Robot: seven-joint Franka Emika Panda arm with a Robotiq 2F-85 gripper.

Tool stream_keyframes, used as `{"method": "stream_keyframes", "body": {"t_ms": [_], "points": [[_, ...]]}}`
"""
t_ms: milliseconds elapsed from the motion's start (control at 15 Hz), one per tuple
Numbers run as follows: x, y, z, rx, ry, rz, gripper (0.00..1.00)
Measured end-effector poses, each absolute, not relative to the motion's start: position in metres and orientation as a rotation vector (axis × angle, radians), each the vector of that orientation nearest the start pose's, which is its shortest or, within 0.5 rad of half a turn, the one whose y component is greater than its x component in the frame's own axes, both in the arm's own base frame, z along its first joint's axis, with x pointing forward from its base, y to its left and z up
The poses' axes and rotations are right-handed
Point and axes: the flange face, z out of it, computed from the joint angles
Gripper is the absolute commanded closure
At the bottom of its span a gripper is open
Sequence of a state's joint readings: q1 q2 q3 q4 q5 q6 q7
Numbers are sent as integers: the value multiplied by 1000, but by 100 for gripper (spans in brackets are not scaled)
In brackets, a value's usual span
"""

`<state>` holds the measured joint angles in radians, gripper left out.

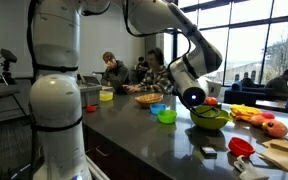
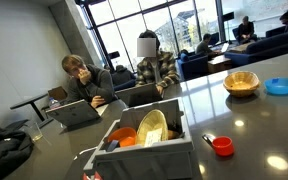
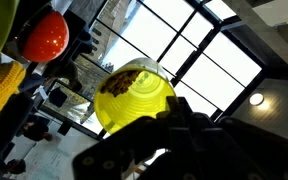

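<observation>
The gripper (image 1: 191, 96) was seen well above the level of the green bowl's rim, above the dark counter (image 1: 134, 135). Its jaws were drawn narrow and closed. In the wrist view one yellow bowl (image 3: 134, 95) was seen right at the fingertips (image 3: 189, 125), but whether it was clamped could not be told. One red fruit (image 1: 212, 101) showed above the green bowl's rim. From the green bowl toward the arm's base, one small green cup (image 1: 167, 116), one blue bowl (image 1: 157, 108) and one wooden bowl (image 1: 147, 98) were set in a line, with one yellow cup (image 1: 106, 94) farther off. On the opposite side of the green bowl, one red dish (image 1: 241, 146) and one piece of folded brown paper (image 1: 284, 155) were laid nearby.
</observation>
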<state>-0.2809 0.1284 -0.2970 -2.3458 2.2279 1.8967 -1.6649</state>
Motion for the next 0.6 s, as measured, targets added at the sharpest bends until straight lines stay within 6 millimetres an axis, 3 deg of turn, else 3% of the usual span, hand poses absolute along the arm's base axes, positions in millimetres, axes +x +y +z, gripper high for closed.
{"method": "stream_keyframes", "body": {"t_ms": [333,600], "points": [[479,-241,318,-1585,544,-1531,99],[479,-241,303,-1562,547,-1541,99]]}}
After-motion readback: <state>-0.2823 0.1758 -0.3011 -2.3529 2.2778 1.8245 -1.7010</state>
